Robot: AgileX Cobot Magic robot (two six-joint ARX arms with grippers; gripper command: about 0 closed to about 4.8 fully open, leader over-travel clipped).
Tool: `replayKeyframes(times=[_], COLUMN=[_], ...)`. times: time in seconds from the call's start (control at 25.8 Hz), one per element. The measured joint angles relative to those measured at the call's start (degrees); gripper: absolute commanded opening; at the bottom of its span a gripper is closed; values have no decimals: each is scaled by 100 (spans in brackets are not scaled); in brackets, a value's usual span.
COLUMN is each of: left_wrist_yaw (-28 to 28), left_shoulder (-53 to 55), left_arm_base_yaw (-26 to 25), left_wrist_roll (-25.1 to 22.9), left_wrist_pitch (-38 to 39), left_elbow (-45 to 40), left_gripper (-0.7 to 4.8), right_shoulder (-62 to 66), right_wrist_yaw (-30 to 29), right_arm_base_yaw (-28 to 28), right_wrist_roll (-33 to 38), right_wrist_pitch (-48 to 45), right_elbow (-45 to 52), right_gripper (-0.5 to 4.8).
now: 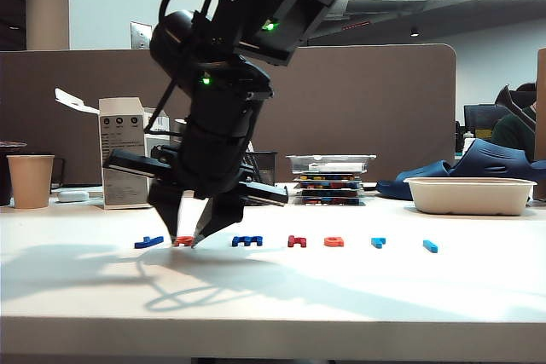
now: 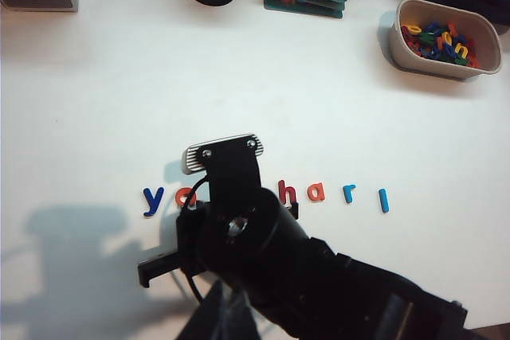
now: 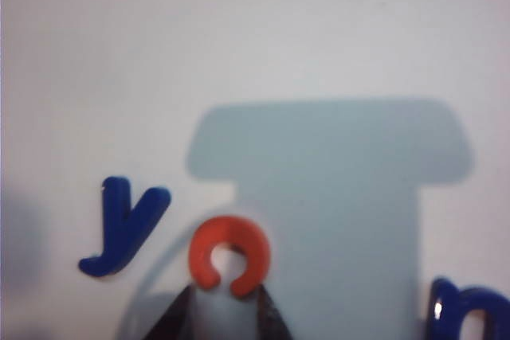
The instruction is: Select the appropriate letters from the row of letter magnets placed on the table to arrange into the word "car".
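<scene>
Spreading under everything is the white table (image 1: 341, 296), and the right arm reaches down over it to the row of letter magnets (image 1: 290, 242), whose long axis runs side to side across the exterior view. The right gripper (image 1: 189, 240) points down at the orange-red c (image 1: 182, 241), second from the left end of that row.

The exterior view shows the letters only edge-on. The left wrist view looks down on them, with the right arm covering the m and part of the c, and it shows that the cream bowl (image 2: 398, 45), far back and to the right of the c, is full of coloured letters. The left gripper appears only at the bottom edge of that view; it is pressed together.

The dark blue y (image 3: 127, 224) lies just left of the c, the dark blue m (image 3: 466, 312) just right; further right come the dark red h (image 2: 288, 193), the orange-red a (image 2: 316, 192) and the light-blue r (image 2: 348, 194).

In the right wrist view the c (image 3: 231, 256) lies flat, its gap facing the right gripper (image 3: 227, 320); being round, it has no clear long axis. The fingertips (image 3: 179, 320) flank it closely, apparently touching, but I cannot tell whether they pinch it yet.
</scene>
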State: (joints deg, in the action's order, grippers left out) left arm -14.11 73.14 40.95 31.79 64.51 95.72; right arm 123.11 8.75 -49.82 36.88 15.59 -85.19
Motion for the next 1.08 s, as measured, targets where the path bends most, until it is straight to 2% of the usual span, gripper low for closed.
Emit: replayKeyframes(times=[0.58,0.66,0.7,0.74,1.08], left_wrist_yaw=[0,0,0,0,0], left_shoulder=[0,0,0,0,0], left_arm_base_yaw=[0,0,0,0,0], left_wrist_roll=[0,0,0,0,0], left_wrist_pitch=[0,0,0,0,0], left_elbow=[0,0,0,0,0], left_gripper=[-6,-6,-6,-6,-6], right_shoulder=[-15,-26,-28,-37,-42], right_wrist_yaw=[-57,-63,-68,-155,-365], right_arm_base_yaw=[-7,-7,-4,22,142], right_wrist_roll=[13,13,9,-11,-264], right_wrist_pitch=[173,201,203,186,160], right_elbow=[-17,-17,-17,-17,-15], right_gripper=[109,146,222,244,244])
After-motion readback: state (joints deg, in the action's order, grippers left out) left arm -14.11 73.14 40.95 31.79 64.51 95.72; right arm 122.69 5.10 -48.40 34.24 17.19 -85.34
